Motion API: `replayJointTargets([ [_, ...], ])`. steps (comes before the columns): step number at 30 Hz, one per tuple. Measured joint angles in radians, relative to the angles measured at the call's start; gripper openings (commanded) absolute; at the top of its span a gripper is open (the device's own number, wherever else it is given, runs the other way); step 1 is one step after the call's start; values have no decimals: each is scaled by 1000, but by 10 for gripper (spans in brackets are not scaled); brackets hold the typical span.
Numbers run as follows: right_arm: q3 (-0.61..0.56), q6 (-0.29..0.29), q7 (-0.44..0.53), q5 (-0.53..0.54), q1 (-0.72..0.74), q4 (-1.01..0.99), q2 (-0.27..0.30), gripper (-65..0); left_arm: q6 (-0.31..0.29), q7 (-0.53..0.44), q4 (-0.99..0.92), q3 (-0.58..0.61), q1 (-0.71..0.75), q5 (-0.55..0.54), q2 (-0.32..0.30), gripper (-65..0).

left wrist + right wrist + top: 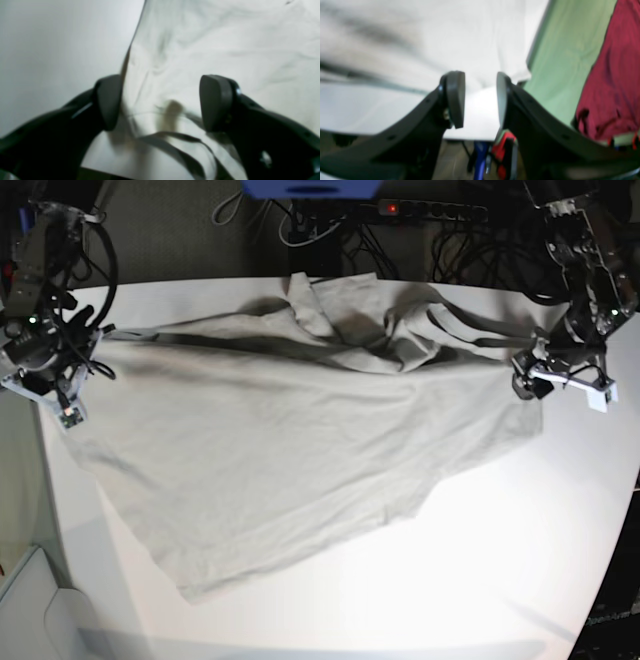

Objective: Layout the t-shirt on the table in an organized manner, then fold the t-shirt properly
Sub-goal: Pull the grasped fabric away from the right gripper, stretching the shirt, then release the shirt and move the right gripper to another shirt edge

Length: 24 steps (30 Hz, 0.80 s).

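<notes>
Arms flank the t-shirt point(290, 450) — left gripper point(160, 105) spread wide over cloth (right gripper point(480, 100) narrower, empty).

Left claw point(160, 102) spread wide — right claw point(480, 98) parted, gripping nothing.

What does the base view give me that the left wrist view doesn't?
Only the base view shows the whole t-shirt spread unfolded on the table, bunched along its far edge, plus both arms: right gripper at one end, left gripper at the other. Only the left wrist view shows the left gripper close up, jaws apart over a seam, gripping nothing. Both show wrinkled grey-beige cloth on white tabletop.
</notes>
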Motion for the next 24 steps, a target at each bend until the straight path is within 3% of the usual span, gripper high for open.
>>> replayJointTargets([
  [5,-39,0,-4,3,-4,3,-71,-448,5,-10,129,-108,4,9,-2,-178],
  [8,-68,1,-8,3,-4,3,-79,-448,5,0,137,-93,-58,-51,5,-178],
  [11,-83,1,-6,2,-5,3,-80,-448,5,-29,42,1,-178,-71,7,-191],
  [14,-79,1,-7,2,-4,4,-80,-448,1,-6,-95,100,-266,-53,44,-309],
  [19,-74,0,-8,0,-4,4,-76,-448,8,-8,-348,163,-387,34,67,-642],
  [24,-75,0,-5,0,-36,5,-65,-448,15,-98,-480,163,-413,111,74,-644],
])
